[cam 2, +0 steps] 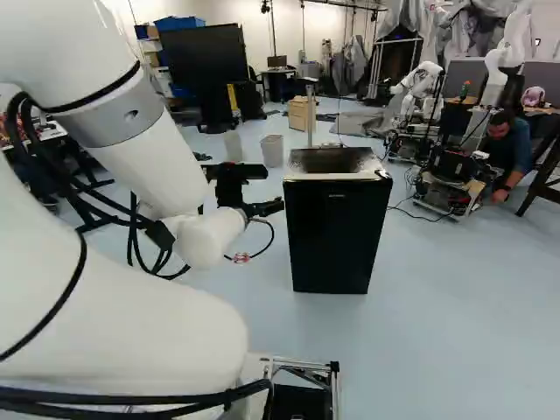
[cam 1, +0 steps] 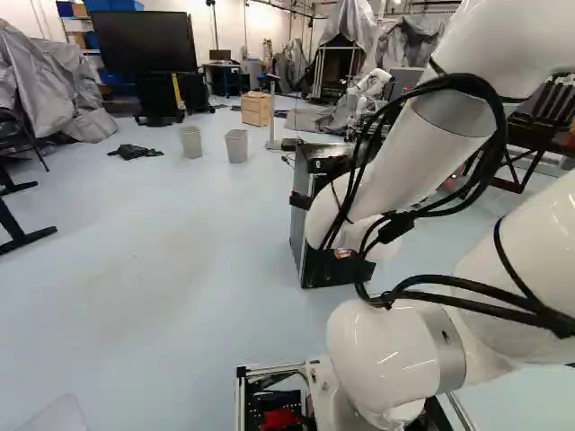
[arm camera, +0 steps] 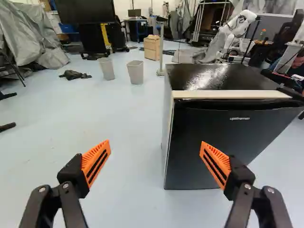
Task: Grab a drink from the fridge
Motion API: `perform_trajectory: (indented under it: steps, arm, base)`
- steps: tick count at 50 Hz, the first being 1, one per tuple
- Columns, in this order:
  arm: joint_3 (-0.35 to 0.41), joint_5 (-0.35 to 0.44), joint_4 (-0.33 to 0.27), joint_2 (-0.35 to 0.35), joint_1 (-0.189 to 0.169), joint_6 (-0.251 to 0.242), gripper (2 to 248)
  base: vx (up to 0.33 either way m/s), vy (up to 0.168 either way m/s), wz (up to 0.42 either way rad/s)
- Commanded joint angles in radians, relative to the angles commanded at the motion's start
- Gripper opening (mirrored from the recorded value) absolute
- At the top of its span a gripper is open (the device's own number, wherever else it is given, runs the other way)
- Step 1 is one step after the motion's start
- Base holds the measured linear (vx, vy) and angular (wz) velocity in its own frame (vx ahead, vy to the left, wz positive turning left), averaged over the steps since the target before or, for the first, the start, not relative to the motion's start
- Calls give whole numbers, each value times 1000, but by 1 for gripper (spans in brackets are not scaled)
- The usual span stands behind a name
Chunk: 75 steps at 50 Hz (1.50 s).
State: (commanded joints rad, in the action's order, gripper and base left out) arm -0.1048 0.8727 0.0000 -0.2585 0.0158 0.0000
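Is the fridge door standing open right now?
No, in the wrist view the fridge has its dark door closed flush beneath the top.

Pale floor (arm camera: 118, 156) beneath fridge (arm camera: 247, 133); two bins (arm camera: 135, 73); wooden box (arm camera: 152, 49).

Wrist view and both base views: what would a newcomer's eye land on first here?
Probably the black fridge, upright on the floor just right of the middle of the right base view, with its door shut. Next, the bright orange pads of the jaws, wide apart in the wrist view, one seen against the fridge's door. The white arm also looms large at the left of the right base view.
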Motion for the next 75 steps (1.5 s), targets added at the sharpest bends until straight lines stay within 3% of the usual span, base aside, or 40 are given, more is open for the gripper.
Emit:
perform_trajectory:
  steps: [13, 27, 75]
  arm:
    - [-25, 0, 22, 29, 16, 0, 247]
    - [-89, 0, 98, 101, 51, 0, 247]
    - [-316, 24, 586, 430, 184, 0, 247]
  base:
    - [0, 0, -3]
    - [0, 0, 0]
    - [0, 0, 0]
